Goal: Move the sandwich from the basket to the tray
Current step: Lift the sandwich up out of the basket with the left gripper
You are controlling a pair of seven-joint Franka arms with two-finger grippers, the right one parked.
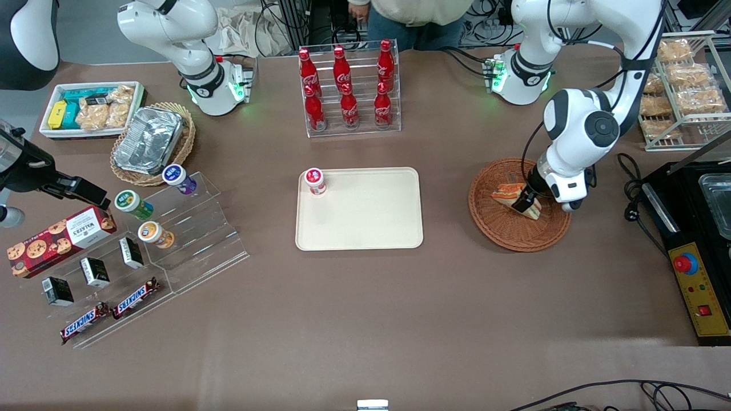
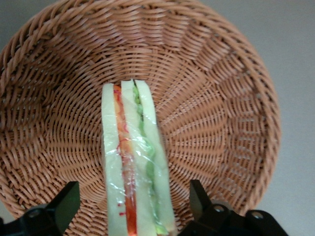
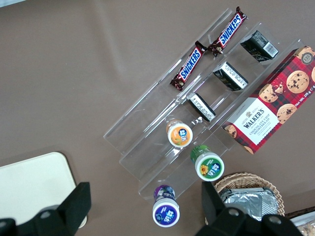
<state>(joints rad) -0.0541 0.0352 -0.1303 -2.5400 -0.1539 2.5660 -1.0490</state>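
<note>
The sandwich point(image 1: 507, 193), a wrapped white-bread wedge with orange-red and green layers, lies in the round reddish-brown wicker basket point(image 1: 514, 241) toward the working arm's end of the table. My gripper point(image 1: 528, 202) is above the basket, open, with one finger on each side of the sandwich point(image 2: 135, 162). A gap shows between each black finger point(image 2: 199, 199) and the bread. The basket's woven floor point(image 2: 221, 98) surrounds the sandwich. The cream-beige tray point(image 1: 365, 222) lies flat at the table's middle, beside the basket.
A small red-capped cup point(image 1: 314, 181) stands on a tray corner. A clear rack of red cola bottles point(image 1: 348, 91) stands farther from the camera than the tray. A black control box point(image 1: 694, 257) and a wire snack rack point(image 1: 682, 91) flank the basket.
</note>
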